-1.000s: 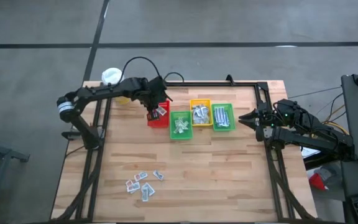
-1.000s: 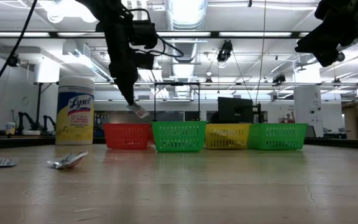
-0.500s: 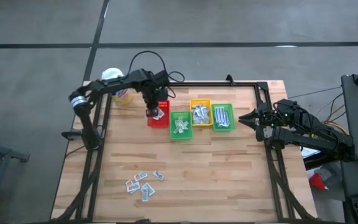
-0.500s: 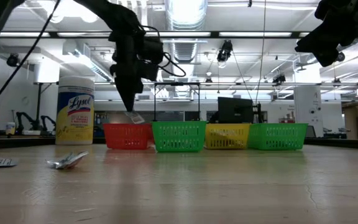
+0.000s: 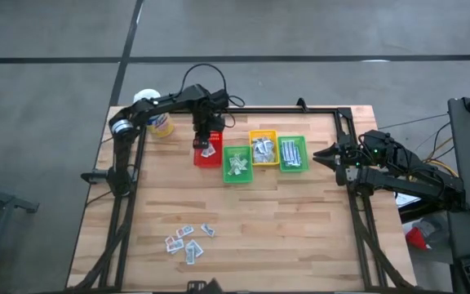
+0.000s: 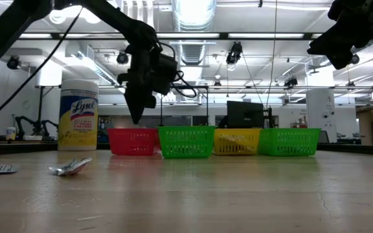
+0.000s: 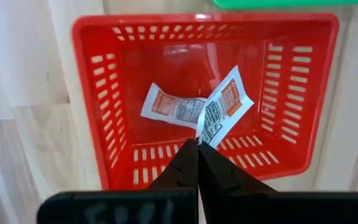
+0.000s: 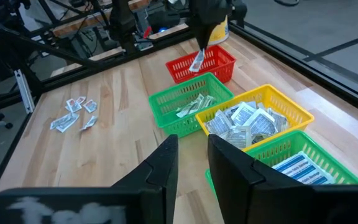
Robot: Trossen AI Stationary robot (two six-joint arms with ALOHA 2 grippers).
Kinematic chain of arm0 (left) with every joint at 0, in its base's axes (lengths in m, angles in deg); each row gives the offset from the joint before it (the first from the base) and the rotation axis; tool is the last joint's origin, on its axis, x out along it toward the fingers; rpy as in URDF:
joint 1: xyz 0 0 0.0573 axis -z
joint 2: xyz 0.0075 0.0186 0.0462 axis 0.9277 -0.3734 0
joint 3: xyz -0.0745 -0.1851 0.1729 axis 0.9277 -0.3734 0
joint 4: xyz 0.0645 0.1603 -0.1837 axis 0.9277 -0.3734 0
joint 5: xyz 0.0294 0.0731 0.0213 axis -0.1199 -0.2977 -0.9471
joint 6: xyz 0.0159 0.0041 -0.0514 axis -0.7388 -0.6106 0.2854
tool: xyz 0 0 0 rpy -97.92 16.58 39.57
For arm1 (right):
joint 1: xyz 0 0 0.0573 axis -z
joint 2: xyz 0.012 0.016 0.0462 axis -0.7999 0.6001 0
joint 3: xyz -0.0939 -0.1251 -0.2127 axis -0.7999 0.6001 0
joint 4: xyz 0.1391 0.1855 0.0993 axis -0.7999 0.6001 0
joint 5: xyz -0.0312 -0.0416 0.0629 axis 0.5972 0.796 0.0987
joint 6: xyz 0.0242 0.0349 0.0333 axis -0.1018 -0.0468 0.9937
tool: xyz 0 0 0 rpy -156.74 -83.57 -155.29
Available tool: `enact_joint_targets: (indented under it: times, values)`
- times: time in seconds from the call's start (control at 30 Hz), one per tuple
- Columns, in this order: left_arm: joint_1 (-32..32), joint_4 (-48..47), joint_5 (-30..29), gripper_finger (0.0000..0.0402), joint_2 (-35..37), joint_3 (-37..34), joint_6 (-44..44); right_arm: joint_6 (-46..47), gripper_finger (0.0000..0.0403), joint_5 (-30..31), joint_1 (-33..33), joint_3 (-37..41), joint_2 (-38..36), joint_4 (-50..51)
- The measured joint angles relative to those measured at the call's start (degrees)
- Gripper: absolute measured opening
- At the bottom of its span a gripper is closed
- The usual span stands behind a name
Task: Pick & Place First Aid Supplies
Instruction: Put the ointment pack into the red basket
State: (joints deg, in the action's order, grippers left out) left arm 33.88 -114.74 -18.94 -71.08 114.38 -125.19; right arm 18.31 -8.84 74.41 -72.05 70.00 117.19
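My left gripper (image 7: pixel 197 148) hangs over the red bin (image 7: pixel 98 93), shut on a small white packet with an orange patch (image 7: pixel 224 111). In the high view it is at the red bin (image 5: pixel 212 159); in the low view its tips (image 6: pixel 135 118) reach the bin's rim (image 6: pixel 133 141). A second white-and-orange packet (image 7: pixel 173 107) lies flat on the bin's floor. Several loose packets (image 5: pixel 188 239) lie on the table's near left part. My right gripper (image 8: pixel 191 163) is open and hovers above the table's right edge (image 5: pixel 333 155). My left gripper pinches the white packet by one end (image 7: pixel 202 138) between its two fingertips, coming from above and pointing down. The packet hangs inside the red bin, tilted, above the packet on the floor; whether it touches the floor I cannot tell.
Right of the red bin stand in a row a green bin (image 5: pixel 237 163), a yellow bin (image 5: pixel 263 149) and another green bin (image 5: pixel 292 153), each holding packets. A yellow wipes canister (image 6: pixel 78 115) stands at the far left corner. Bare wood lies between the bins and the loose packets.
My left arm has swung toward the table's right, and its gripper has turned about over the red bin and sunk a little. The packet, which showed above the bin's rim in the low view, has gone down behind the bin's wall.
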Motion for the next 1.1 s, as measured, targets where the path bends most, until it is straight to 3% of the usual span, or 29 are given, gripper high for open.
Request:
enact_joint_targets:
  times: [0.33, 1.1]
  values:
    - [-0.2, -0.1, 0.2, 0.0, -2.6, -0.2, -2.0, 0.0, 0.0068, 0.0, 0.0, 0.0, 0.0, 0.0]
    - [-0.4, 2.1, 0.3, 0.0, -7.9, -0.3, -4.8, 0.0, 0.0081, 0.0, 0.0, 0.0, 0.0, 0.0]
